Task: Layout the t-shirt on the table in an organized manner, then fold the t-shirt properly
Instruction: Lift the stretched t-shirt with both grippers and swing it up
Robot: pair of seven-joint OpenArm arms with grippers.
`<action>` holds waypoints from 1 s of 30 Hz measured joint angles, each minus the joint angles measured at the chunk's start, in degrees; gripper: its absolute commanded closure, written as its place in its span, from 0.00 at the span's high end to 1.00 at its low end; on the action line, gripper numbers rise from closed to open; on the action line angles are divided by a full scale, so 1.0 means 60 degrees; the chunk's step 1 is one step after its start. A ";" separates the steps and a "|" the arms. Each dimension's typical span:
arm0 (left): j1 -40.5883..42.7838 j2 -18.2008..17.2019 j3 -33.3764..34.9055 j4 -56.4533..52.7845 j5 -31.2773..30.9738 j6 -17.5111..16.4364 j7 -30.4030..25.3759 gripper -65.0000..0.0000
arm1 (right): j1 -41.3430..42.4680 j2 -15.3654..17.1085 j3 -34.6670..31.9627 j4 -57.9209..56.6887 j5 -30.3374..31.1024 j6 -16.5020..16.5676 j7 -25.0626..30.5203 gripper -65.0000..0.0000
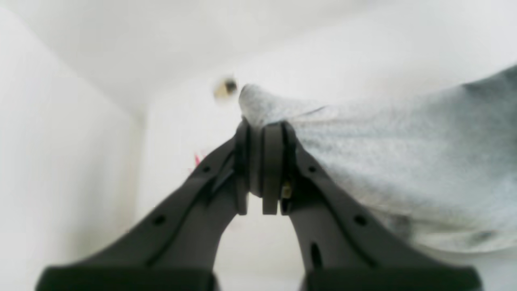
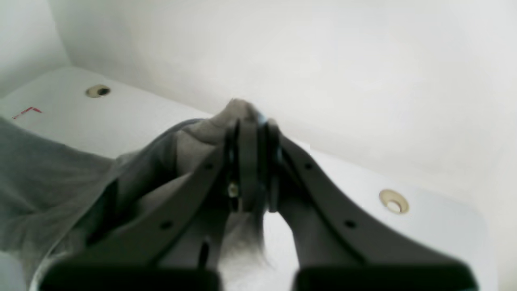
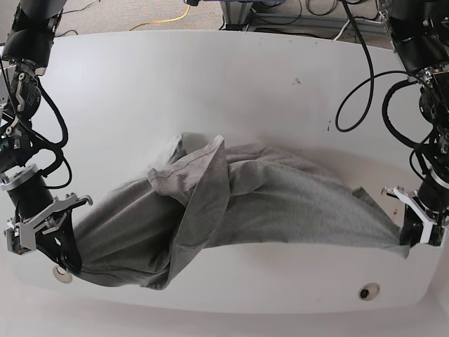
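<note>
Both clamped shut on the twisted heather-grey cotton t-shirt (image 3: 231, 210): black left gripper (image 3: 405, 246) at 3 o'clock, black right gripper (image 3: 69, 263) at 8. Could lock the mid-cloth twist tighter if pulled apart over the white smooth table (image 3: 210, 84). Might also slip off a thin corner pinch.

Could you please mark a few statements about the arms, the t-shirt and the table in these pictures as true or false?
1. Both grippers are shut on the t-shirt. True: the left gripper and the right gripper each pinch grey cloth.
2. The t-shirt lies flat and smooth. False: it is stretched between the arms, twisted and bunched in the middle.
3. The table is white. True.
4. The t-shirt is neatly folded into a rectangle. False: no fold has been made yet.
5. A round grommet sits near the table edge. True.
</note>
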 measured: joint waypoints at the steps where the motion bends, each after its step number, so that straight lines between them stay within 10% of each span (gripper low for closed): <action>1: -0.0259 -0.0047 0.0033 0.0007 0.0000 0.0007 0.0029 0.00 | 0.0084 0.0080 0.0000 -0.0106 -0.0007 -0.0004 -0.0029 0.00; 30: -0.4554 -0.0117 0.0000 -0.1464 0.0011 0.0106 0.2626 0.01 | 0.4335 0.0565 0.0025 -0.2273 -0.0095 0.1577 -0.2044 0.00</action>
